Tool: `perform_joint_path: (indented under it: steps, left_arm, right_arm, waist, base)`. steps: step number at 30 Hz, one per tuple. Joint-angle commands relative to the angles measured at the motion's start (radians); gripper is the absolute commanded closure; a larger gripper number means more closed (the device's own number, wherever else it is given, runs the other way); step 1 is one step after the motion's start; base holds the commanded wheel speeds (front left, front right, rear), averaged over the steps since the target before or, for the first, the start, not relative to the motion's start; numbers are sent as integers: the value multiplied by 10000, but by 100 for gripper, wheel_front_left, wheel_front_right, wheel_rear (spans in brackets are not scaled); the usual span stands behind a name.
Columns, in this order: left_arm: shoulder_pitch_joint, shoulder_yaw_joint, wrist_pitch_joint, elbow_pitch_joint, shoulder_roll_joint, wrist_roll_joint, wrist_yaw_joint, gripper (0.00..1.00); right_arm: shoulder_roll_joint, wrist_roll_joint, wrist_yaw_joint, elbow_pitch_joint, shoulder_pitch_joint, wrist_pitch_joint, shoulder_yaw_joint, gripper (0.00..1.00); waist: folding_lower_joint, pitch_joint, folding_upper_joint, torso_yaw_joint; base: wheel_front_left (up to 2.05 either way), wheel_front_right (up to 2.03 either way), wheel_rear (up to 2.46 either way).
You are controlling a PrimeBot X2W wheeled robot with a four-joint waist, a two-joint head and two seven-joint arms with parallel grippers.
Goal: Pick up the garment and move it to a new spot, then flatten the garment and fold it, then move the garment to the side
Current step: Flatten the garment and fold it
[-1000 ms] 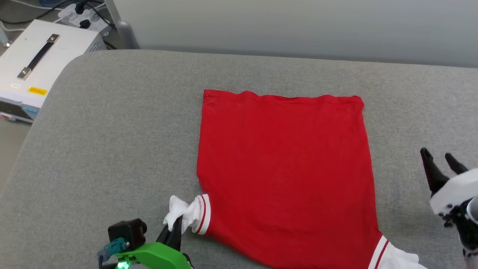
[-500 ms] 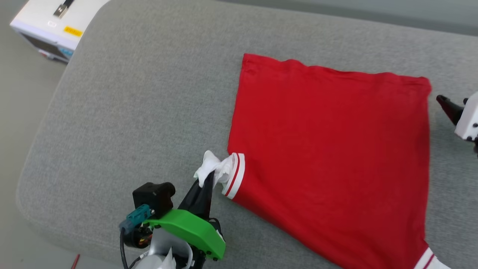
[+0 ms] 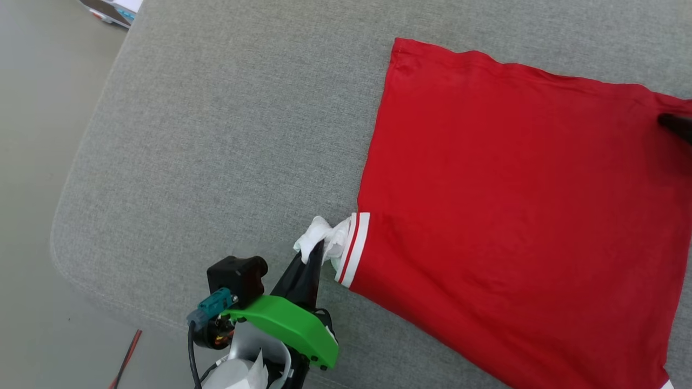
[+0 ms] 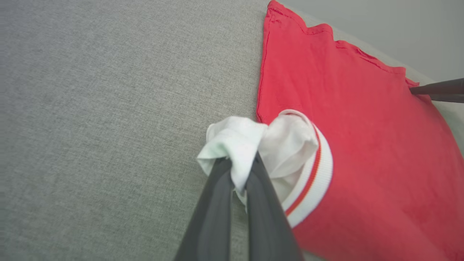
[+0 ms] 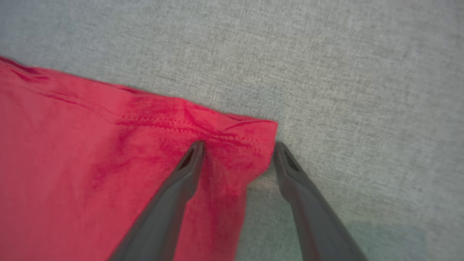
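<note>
My right gripper (image 5: 239, 145), spread, has reached the garment's (image 3: 513, 216) hem corner (image 5: 261, 130); left gripper (image 4: 239, 163) pinches the white sleeve (image 4: 286, 141). Ready to flatten.

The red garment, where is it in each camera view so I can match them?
Head view: the garment lies in the right half, flat on the grey cushion.
Left wrist view: right side, white sleeve pinched by the left gripper at centre.
Right wrist view: left half, hem corner between the fingers of the open right gripper.
Shared landmark: that gripper's dark fingers, at the head view's right edge and the left wrist view's upper right.
</note>
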Motion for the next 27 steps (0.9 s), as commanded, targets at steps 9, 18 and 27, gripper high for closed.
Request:
perform_joint_path:
  steps: [9, 18, 27]
  left_arm:
    - [-12, 232, -32, 430, 14, -233, 76, 100]
    - [310, 828, 372, 832, 575, -633, 313, 100]
    - [819, 1151, 965, 1018, 1129, -950, 525, 100]
  right_arm:
    - [-206, 198, -6, 363, 268, -570, -164, 100]
    - [-1043, 507, -6, -421, 1263, -1604, -1187, 100]
    - [-716, 766, -6, -1645, 4894, -2607, -2827, 100]
  waist:
    - [0, -530, 0, -185]
    - [0, -1541, 0, -1135]
    - [0, -2479, 0, -2595]
  base:
    - [0, 0, 0]
    - [0, 0, 0]
    - [0, 0, 0]
